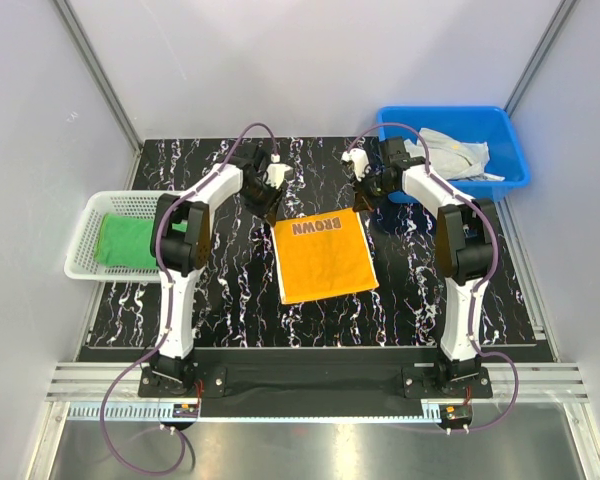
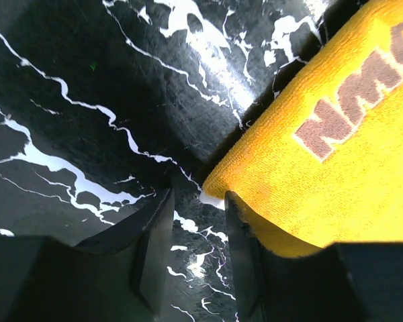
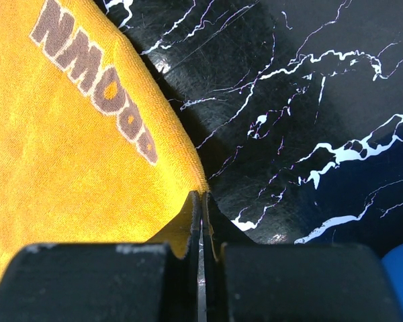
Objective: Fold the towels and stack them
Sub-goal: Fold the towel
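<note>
Black fingers of the left gripper [image 2: 198, 261] fill the bottom of its wrist view, standing apart with only bare bench [image 2: 87, 100] in the gap between them; nothing is held. The finger on the cloth side lies just beside the edge of the orange-yellow towel [image 2: 336, 181], whose rounded corner sits just ahead of the gap. The right gripper [image 3: 201, 201] has its jaws pressed together, so that only a hairline shows between them, and the tips meet right at the towel's other far corner; whether a pinch of cloth is caught there cannot be told. Outward from both grippers, the towel lies flat as a rectangle on the middle of the black, white-veined bench, between the left arm [image 1: 185, 235] and the right arm [image 1: 465, 235]. The brown word BROWN runs along its far edge, the edge where both grippers are. At the bench's left edge sits a white slatted basket [image 1: 80, 245], and in it lies the green towel [image 1: 125, 242], folded flat and smooth toward the basket's right side, partly behind the left arm's elbow. At the far right corner stands a blue bin [image 1: 517, 165] — inside it a crumpled pile of pale towels [image 1: 460, 152], white with some greyish pattern, too rumpled to tell one from another. The right arm reaches across the bin's near-left corner, hiding part of its rim.
</note>
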You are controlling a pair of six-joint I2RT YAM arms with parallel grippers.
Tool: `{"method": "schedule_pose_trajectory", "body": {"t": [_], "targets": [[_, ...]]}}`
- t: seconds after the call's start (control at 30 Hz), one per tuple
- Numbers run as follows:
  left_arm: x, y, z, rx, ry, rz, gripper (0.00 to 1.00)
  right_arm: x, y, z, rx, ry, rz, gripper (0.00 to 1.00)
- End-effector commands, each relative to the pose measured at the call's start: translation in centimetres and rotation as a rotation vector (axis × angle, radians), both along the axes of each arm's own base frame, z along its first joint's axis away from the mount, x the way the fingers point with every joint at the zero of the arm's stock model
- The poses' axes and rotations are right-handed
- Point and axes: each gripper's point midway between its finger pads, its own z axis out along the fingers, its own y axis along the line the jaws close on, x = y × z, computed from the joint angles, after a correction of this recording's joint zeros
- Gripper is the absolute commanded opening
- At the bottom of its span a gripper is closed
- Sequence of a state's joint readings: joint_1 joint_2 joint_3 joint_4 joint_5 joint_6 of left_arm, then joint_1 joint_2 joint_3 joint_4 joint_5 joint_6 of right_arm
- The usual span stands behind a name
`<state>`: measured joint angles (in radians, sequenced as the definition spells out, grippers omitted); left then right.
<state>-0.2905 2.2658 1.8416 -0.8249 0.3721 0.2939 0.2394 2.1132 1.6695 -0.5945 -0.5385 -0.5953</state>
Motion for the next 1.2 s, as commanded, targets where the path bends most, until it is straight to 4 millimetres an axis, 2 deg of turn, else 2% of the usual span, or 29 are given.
{"method": "schedule_pose_trajectory", "body": {"t": [0.0,0.23,0.57,0.67,0.7,0.73,0.77,0.87,0.9,0.97,1.0,1.03,1.17], "targets": [[0.7,-0.7,0.5,-0.056,-0.001,-0.034,0.41,1.2,-0.2,0.1,-0.008,-0.036,-0.002,0.0],[0.3,-1.2,0.3,-0.086,0.04,-0.051,0.4,1.3,-0.2,-0.2,-0.006,-0.03,-0.003,0.0],[-0.8,-0.7,-0.2,-0.057,0.088,-0.061,0.29,1.7,-0.3,-0.2,-0.007,-0.034,-0.009,0.0],[-1.0,-0.9,-0.4,-0.066,0.095,-0.077,0.22,1.7,-0.2,-0.4,-0.004,-0.029,-0.008,0.0],[-0.9,-0.9,-0.3,-0.06,0.088,-0.077,0.16,1.7,-0.2,-0.4,-0.001,-0.027,-0.009,0.0],[-0.8,-1.0,-0.2,-0.058,0.079,-0.08,0.04,1.7,-0.1,-0.4,0.003,-0.025,-0.007,0.0],[-0.5,-0.8,-0.2,-0.045,0.066,-0.076,0.0,1.8,0.0,-0.3,0.007,-0.029,-0.005,0.0],[0.5,-0.6,1.0,-0.033,0.003,-0.07,0.0,2.1,0.2,0.4,0.02,-0.048,-0.006,0.0],[1.4,-0.2,2.1,-0.017,-0.05,-0.055,0.0,2.1,0.3,0.5,0.023,-0.052,-0.004,0.0],[1.8,0.0,3.1,-0.014,-0.089,-0.049,0.0,2.5,0.5,1.3,0.04,-0.069,-0.009,0.0],[2.6,0.4,4.5,0.0,-0.146,-0.032,0.0,2.3,0.8,1.6,0.061,-0.061,-0.006,0.0],[2.7,0.7,5.0,0.002,-0.163,-0.026,0.0,2.6,1.0,2.3,0.073,-0.083,-0.009,0.0],[3.0,1.5,6.9,0.029,-0.215,0.0,0.0,2.4,1.1,2.2,0.091,-0.09,-0.022,0.0]]}}
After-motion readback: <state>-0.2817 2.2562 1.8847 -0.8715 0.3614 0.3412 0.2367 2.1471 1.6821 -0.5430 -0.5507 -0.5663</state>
